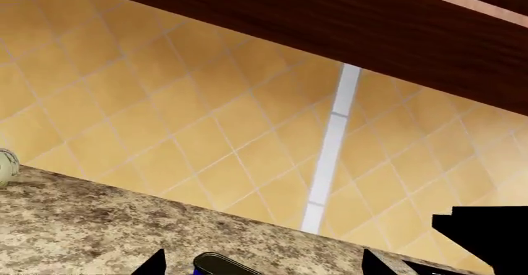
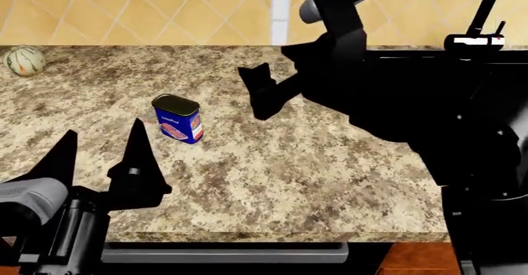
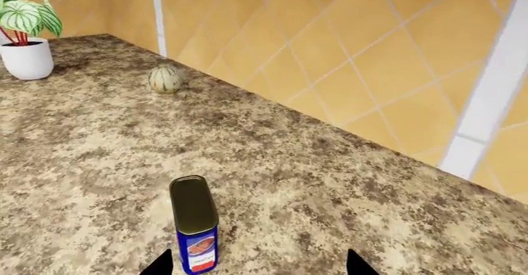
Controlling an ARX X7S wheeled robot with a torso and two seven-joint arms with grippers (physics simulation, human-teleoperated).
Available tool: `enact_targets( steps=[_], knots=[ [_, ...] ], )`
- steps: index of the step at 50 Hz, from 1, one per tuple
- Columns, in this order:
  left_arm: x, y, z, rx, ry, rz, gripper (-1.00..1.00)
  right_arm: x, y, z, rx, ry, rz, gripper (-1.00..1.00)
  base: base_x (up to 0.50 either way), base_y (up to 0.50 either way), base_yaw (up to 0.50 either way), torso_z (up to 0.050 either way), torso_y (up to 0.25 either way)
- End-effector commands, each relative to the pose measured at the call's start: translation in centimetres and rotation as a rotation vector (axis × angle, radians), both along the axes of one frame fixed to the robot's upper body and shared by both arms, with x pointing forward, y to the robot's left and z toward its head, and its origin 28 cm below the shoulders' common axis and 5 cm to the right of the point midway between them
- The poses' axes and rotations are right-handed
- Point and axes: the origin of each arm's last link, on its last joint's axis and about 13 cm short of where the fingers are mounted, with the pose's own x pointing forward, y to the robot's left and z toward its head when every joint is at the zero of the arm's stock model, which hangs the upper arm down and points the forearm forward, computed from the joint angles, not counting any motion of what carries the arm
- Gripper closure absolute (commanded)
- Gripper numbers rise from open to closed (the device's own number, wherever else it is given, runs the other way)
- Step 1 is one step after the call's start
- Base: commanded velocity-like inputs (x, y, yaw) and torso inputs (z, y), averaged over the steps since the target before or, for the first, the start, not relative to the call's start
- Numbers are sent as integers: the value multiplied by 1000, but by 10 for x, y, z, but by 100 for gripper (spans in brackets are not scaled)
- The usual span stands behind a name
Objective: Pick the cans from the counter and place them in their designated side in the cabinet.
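Blue rectangular tin with red-and-white label and dark top [image 2: 178, 119] upright on speckled granite table [image 2: 272, 182], ungrasped. At its seven o'clock, left claw [image 2: 97, 157] spread wide, empty; at two o'clock, right claw [image 2: 262, 93] parted, empty. No tin in cabinet; yellow-green one unseen. Barely begun.

I see one small blue tin with a red-and-white label and dark top [image 2: 178, 119] standing upright on the speckled beige-and-brown granite worktop [image 2: 272, 182], left of centre.
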Motion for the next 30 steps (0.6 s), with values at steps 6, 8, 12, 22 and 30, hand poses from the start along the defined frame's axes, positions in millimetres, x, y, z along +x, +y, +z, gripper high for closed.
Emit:
enact_targets(
  steps=[6, 8, 12, 22, 30],
  knots=[
    [-2, 6, -1, -4, 1, 45, -100, 36, 31, -3, -48, 10, 97, -100, 0, 0, 0, 0, 0],
    [-2, 7, -1, -4, 2, 48, -100, 41, 34, -5, -53, 16, 103, -100, 0, 0, 0, 0, 0],
    [-3, 7, -2, -3, 6, 49, -100, 49, 41, -9, -55, 27, 118, -100, 0, 0, 0, 0, 0],
    [-4, 7, -1, 4, 7, 50, -100, 69, 59, -14, -52, 45, 151, -100, 0, 0, 0, 0, 0],
    [-4, 7, 0, 6, 4, 47, -100, 78, 71, -18, -52, 68, 170, -100, 0, 0, 0, 0, 0]
  ],
)
